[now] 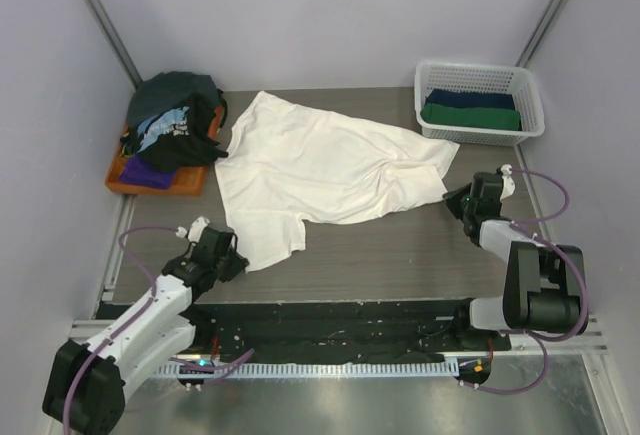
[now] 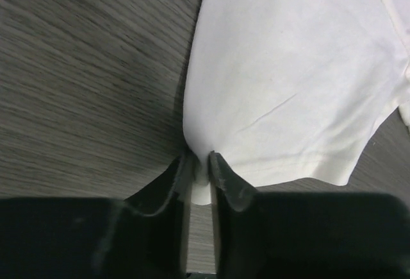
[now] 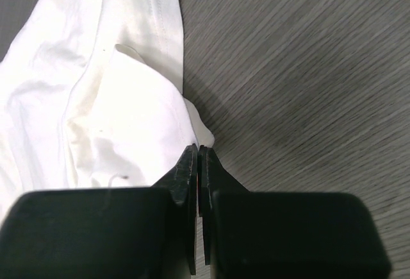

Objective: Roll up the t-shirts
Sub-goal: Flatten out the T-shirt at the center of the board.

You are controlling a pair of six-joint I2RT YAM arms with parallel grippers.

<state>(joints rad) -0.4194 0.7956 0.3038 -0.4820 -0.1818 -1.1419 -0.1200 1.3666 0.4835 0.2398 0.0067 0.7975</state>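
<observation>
1 cream-white t-shirt point(image 1: 320, 170) lies spread and rumpled across the middle of the grey wood-grain tabletop point(image 1: 400, 250), its length running from back left toward the right, with 1 short sleeve reaching toward the near edge on the left. The 2 arms each hold it at an opposite end. The left pincer point(image 2: 200, 163) is clenched on the shirt's near-left edge, and the left wrist view shows a tuck of pale cloth pinched between the 2 black fingers point(image 2: 227, 179). The right pincer point(image 3: 199, 154) is at the shirt's right corner, jaws pressed almost together, with a fold of the cloth running into their tips, so it is grasping that corner. At the back left, 1 orange tray point(image 1: 150, 187) carries 1 heap of t-shirts point(image 1: 172, 125). 3 colours can be told apart in it: dark teal on top, black with pale-blue marks in the middle and purple at the bottom. The heap's black cloth touches the spread shirt's back-left part. At the back right stands 1 white lattice basket point(image 1: 480, 137), well apart from the heap and just beyond the shirt's right end. It holds 2 cloth bundles side by side, 1 dark blue bundle point(image 1: 470, 98) farther back and 1 green bundle point(image 1: 470, 117) in front of it.
</observation>
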